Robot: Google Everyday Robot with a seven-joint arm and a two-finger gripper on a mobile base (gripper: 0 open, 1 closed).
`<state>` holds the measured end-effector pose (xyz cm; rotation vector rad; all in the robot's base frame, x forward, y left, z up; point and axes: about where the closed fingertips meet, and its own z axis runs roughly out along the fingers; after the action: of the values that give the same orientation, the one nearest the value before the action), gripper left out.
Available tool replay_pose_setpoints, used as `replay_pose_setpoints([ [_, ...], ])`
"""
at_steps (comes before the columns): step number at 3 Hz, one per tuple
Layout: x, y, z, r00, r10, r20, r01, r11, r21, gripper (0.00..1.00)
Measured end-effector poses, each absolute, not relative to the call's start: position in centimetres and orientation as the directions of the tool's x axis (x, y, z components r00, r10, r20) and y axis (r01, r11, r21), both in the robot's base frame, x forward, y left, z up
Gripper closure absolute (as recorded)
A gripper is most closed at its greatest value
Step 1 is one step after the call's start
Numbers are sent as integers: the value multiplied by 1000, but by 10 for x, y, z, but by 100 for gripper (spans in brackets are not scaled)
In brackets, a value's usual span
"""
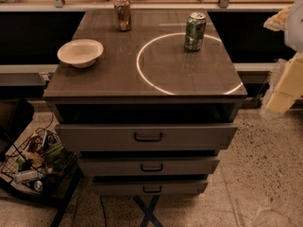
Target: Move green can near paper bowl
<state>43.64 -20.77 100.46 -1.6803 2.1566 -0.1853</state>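
Note:
The green can (pixel 195 31) stands upright at the back right of the cabinet top (pixel 142 74), on the rim of a bright ring of light. The paper bowl (pixel 80 52) sits at the left side of the top, well apart from the can. My gripper (pixel 282 86) shows as a pale yellowish shape at the right edge of the camera view, off to the right of the cabinet and away from the can. It holds nothing that I can see.
A brownish-orange can (pixel 122 13) stands at the back middle of the top. The cabinet has three drawers (pixel 147 136) stepped outward. A wire basket of clutter (pixel 35 164) sits on the floor at the lower left. A counter edge runs behind.

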Motion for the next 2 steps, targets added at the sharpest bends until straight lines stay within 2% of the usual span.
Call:
replay_pose_setpoints([
  [2, 453, -211, 1004, -206, -943, -263, -877, 297, -377, 0],
])
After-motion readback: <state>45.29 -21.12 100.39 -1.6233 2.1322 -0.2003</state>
